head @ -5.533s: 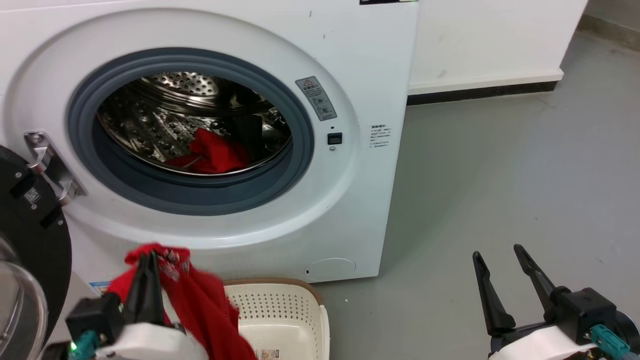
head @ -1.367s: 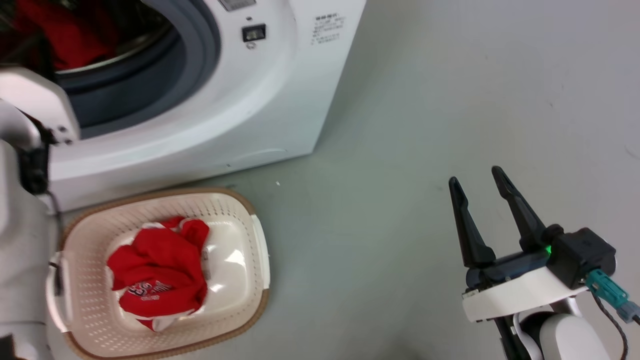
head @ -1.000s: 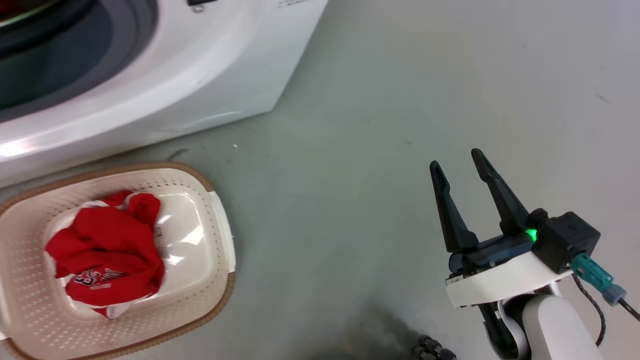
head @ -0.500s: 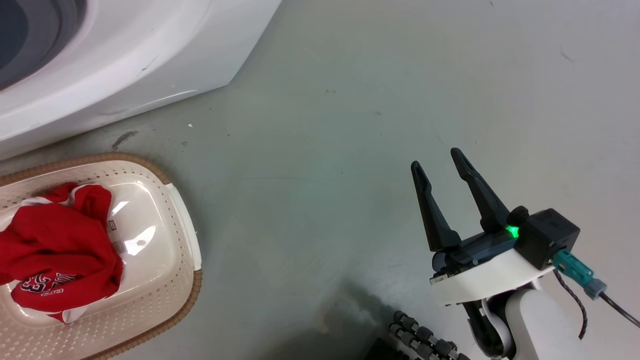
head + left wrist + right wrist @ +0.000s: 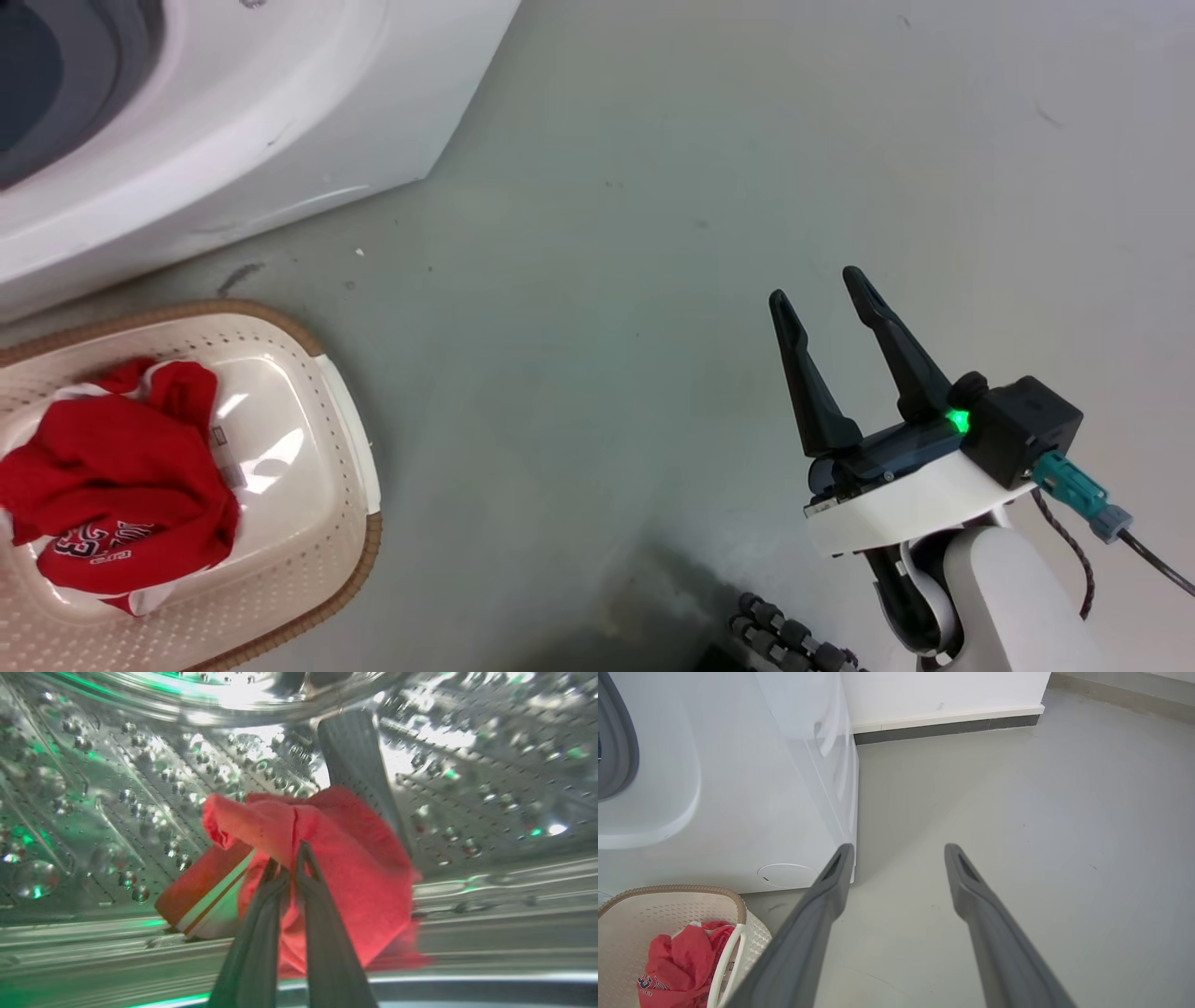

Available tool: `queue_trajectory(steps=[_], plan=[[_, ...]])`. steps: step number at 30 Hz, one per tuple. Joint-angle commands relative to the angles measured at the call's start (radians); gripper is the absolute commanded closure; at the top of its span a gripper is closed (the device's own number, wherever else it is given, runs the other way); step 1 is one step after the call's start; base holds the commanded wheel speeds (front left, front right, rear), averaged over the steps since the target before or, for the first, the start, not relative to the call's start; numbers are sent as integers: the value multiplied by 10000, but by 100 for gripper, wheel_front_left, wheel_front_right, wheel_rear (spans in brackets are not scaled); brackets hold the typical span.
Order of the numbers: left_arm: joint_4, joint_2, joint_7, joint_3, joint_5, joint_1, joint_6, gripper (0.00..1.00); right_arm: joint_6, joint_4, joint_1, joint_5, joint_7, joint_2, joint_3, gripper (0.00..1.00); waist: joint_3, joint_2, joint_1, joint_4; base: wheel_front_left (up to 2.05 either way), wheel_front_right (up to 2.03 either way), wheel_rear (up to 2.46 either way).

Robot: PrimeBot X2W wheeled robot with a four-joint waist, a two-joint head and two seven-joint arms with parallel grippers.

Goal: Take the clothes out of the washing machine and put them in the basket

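Since the picture from a few seconds back, your left claw point(image 5: 287, 854) has gone from holding a garment above the basket to reaching inside the drum point(image 5: 117, 788), and the head camera has swung down and right. That claw's fingers are pinched almost together on a fold of the drum garment point(image 5: 355, 868). The red bunch spreads to both sides of the fingertips and mostly right of them. Its striped band slants from lower left up toward the fingers.

From the head camera, the basket point(image 5: 350, 439) sits on the floor point(image 5: 607, 280) just before the machine point(image 5: 233, 112), with its long side running left to right and its left end cut off by the frame. The basket garment point(image 5: 112, 476) lies crumpled inside, lettering up.

Your right claw point(image 5: 814, 285) hangs well to the right over bare floor, fingers spread wide and holding nothing. Its wrist camera shows the machine's side panel and the basket's outer wall, which the head camera leaves out.
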Motion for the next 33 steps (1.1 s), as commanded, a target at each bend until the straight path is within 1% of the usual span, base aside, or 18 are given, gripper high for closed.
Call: queue_trajectory(steps=[1, 4, 7, 12, 18, 25, 33], plan=[[111, -121, -566, 57, -85, 246, 96, 100, -7, 46, -27, -91, -38, 20, -69, 0, -244, 0, -1, 102, 0, 0, 0], [480, -385, -2040, 131, -177, 469, 260, 100, -7, 65, 58, -203, 22, 22, -198, 0, -605, 0, -1, 235, 0, 0, 0], [1075, -802, -3530, 170, -321, 780, 418, 100, -7, 88, 217, -359, 117, 17, -348, 0, -1155, 0, -1, 386, 0, 0, 0], [2071, -1404, -5708, 269, -611, 1462, 523, 100, -8, 28, 593, -571, 364, 17, -608, 0, -2135, 0, -1, 612, 0, 0, 0], [3026, -2031, -7718, 455, -1034, 2475, 499, 100, -7, -212, 1225, -850, 802, 19, -928, 0, -3344, 0, -1, 838, 0, 0, 0], [3431, -2690, -9100, 505, -1406, 3470, 384, 100, -7, -673, 1985, -1071, 1296, 17, -1277, 0, -4522, 0, -1, 1184, 0, 0, 0], [2824, -3330, -9745, 233, -1492, 4516, 257, 100, -7, -1255, 2693, -1309, 1756, 17, -1459, 0, -5637, 0, -1, 1654, 0, 0, 0]])
